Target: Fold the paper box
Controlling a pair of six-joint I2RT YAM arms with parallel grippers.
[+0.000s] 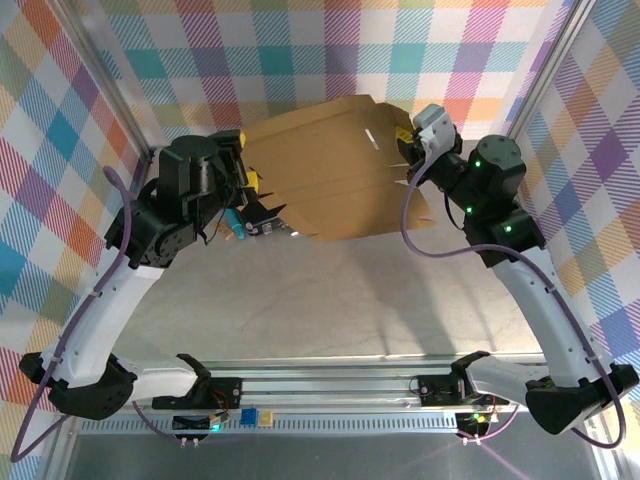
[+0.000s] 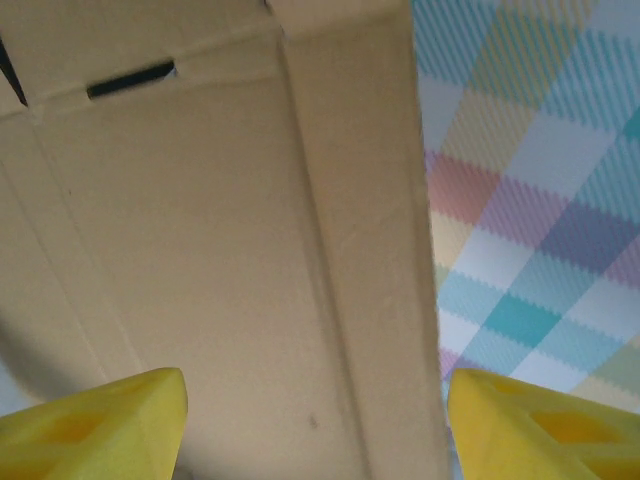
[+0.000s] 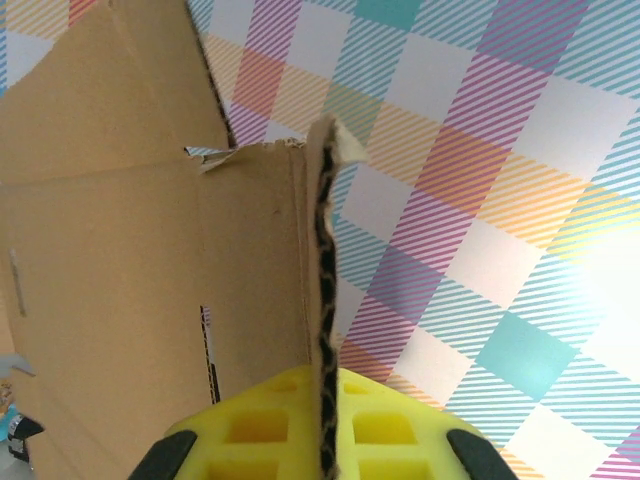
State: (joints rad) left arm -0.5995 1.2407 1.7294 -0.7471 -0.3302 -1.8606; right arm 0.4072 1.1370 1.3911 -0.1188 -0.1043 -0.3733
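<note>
Aloft, paper box (image 1: 330,170) amid plaid walls (image 1: 300,40)

You have one paper box (image 1: 330,170), a single piece of brown cardboard. You have two arms, the left arm (image 1: 110,290) and the right arm (image 1: 545,290), and two hands, one left hand (image 2: 320,440) and one right hand (image 3: 322,430), each with two yellow fingers (image 2: 100,430).

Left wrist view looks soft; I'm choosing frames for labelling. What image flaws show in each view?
Left wrist: left gripper blurred up close, paper box slightly soft. Right wrist: glare bleaches the checked backdrop at right. Top external: the box casts a shadow on the table.
</note>
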